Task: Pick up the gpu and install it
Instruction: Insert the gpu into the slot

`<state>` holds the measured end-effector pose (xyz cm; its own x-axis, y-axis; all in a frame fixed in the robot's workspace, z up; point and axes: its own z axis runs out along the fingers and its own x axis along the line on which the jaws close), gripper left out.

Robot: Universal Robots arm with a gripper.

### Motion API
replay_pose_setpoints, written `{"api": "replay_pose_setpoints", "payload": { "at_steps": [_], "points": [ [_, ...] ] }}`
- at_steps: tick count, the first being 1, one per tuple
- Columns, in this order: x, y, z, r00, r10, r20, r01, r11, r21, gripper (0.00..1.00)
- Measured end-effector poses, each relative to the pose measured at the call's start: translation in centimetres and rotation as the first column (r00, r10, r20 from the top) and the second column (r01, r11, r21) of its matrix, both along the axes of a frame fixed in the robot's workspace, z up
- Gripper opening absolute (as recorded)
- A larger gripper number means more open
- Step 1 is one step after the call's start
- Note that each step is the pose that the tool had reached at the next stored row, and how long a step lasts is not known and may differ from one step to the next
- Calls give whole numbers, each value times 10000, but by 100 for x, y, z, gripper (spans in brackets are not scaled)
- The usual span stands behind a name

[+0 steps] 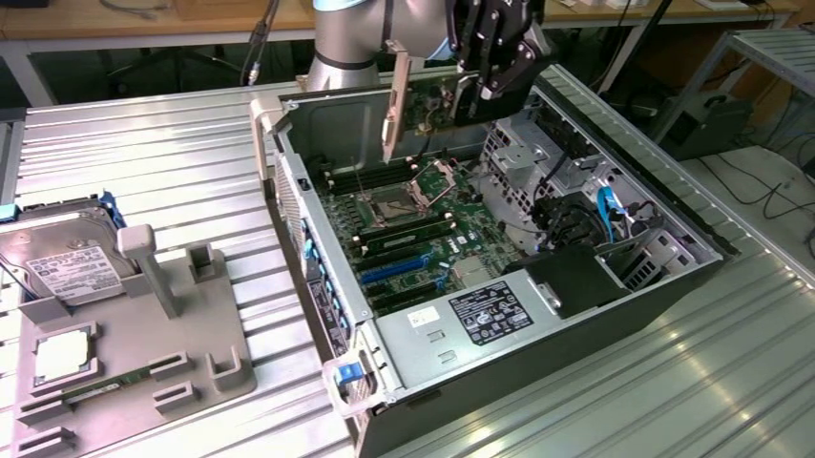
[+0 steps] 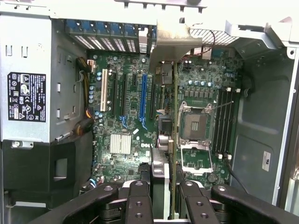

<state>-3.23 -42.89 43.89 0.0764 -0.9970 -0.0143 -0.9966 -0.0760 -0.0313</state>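
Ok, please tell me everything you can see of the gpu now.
The gpu is a thin dark card with a long silver metal bracket along one end. The hand grips its other end and holds it on edge above the open computer case, not yet seated in a slot.

Pincer (image 1: pixel 479 99) with gpu (image 1: pixel 399 99) above open computer case (image 1: pixel 334 129)

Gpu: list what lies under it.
The motherboard inside the open case, with its CPU socket beside the card's line. The strip directly beneath the gpu is covered.
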Motion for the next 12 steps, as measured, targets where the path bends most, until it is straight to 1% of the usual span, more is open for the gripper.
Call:
{"api": "replay_pose_setpoints", "payload": {
  "at_steps": [12],
  "points": [
    [0, 0, -69, 10000, 0, 0, 0, 10000, -2, 29]
  ]
}}
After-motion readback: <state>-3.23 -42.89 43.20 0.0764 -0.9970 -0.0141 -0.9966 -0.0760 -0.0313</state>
